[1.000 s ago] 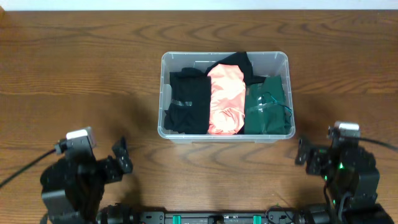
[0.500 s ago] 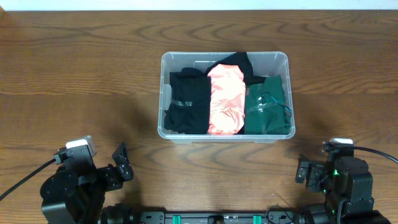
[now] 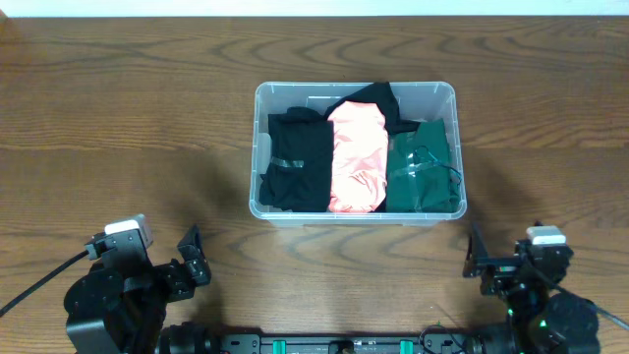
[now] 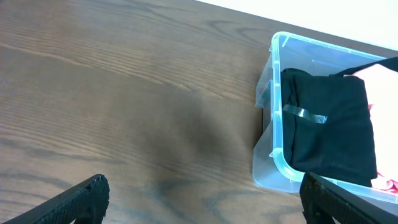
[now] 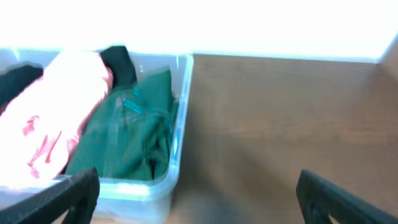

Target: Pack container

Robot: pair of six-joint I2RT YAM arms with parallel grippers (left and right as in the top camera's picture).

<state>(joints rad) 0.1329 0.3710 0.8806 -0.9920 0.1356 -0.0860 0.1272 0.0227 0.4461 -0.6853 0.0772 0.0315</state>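
The clear plastic container (image 3: 259,98) stands at the table's middle. It holds a folded black garment (image 3: 295,165), a pink garment (image 3: 356,157) and a dark green garment (image 3: 423,172), side by side. It also shows in the left wrist view (image 4: 275,93) and the right wrist view (image 5: 180,118). My left gripper (image 3: 193,258) is open and empty at the front left, well short of the container. My right gripper (image 3: 478,264) is open and empty at the front right, below the container's right corner.
The wooden table (image 3: 118,118) stretches bare to the left and right of the container. The arm bases and a black rail (image 3: 334,344) sit along the front edge.
The right arm has drawn back toward the front edge. The left arm pulled back slightly, then held still. The container and garments have not moved.
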